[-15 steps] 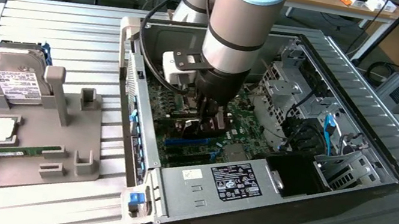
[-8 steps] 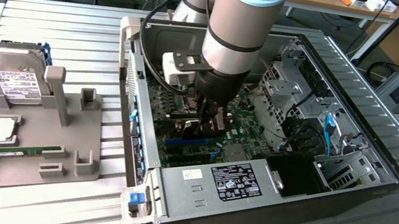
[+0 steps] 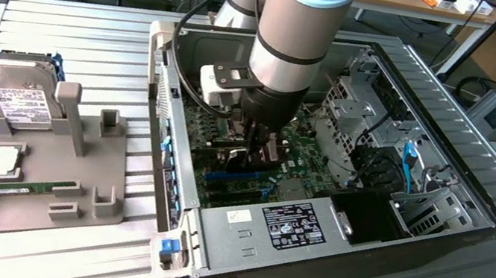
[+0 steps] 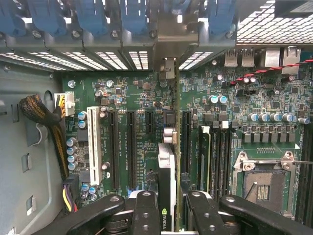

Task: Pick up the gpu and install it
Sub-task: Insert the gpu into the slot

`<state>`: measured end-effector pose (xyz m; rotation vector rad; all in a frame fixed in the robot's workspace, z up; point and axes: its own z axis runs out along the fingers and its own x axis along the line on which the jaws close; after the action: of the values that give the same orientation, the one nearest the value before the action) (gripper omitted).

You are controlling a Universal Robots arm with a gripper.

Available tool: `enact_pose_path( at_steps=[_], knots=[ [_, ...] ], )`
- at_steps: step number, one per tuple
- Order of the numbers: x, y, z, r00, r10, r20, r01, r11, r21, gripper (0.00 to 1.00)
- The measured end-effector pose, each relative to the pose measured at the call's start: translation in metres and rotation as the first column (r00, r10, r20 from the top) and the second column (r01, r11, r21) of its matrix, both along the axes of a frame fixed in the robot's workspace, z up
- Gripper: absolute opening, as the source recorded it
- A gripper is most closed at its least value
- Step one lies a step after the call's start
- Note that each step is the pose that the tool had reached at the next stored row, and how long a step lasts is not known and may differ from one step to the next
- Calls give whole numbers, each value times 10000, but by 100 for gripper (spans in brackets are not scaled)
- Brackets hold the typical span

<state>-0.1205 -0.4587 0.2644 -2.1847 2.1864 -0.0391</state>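
A workshop with wooden benches and an office chair lies behind a pale slatted metal table [image 3: 64, 33]. On it a big grey steel computer case [image 3: 162, 94] lies on its side with the panel off, so its inside faces up and can be reached from above. The thick silver-and-grey robot arm [image 3: 291, 33] reaches straight down into that opening. On the exterior view's left a grey moulded plastic holder [image 3: 67, 192] keeps spare parts apart, among them a silver hard drive in a blue frame [image 3: 18, 97]. Inside the case the green motherboard [image 4: 234, 112] lies flat, its long black expansion slots [image 4: 186, 142] running toward the rear wall of vented metal slot covers [image 4: 112, 58]. The gpu [image 4: 166, 171], a thin flat card with a green board and a black face, stands on edge over the board among those slots and in line with them. I judge it is held that way so its lower edge can meet a slot, though I cannot tell whether it is seated. The black gripper [image 4: 168, 208] is clamped on the card, one finger [image 4: 146, 210] against each face.
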Motion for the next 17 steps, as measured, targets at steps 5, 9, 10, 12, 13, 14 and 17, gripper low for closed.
enact_pose_path(
  at_steps=[5,9,10,12,13,14,17],
  knots=[
    [11,0,0,10000,-1,-32,1,10000,0,27],
    [13,0,0,10000,0,-34,0,10000,0,27],
    [14,0,0,10000,0,-33,0,10000,0,27],
    [17,0,0,10000,0,-34,0,10000,0,27],
    [17,0,0,10000,-1,-34,1,10000,0,27],
    [18,0,0,10000,0,-34,0,10000,-1,27],
    [18,0,-2,10000,0,-34,0,10000,0,27]
  ],
)
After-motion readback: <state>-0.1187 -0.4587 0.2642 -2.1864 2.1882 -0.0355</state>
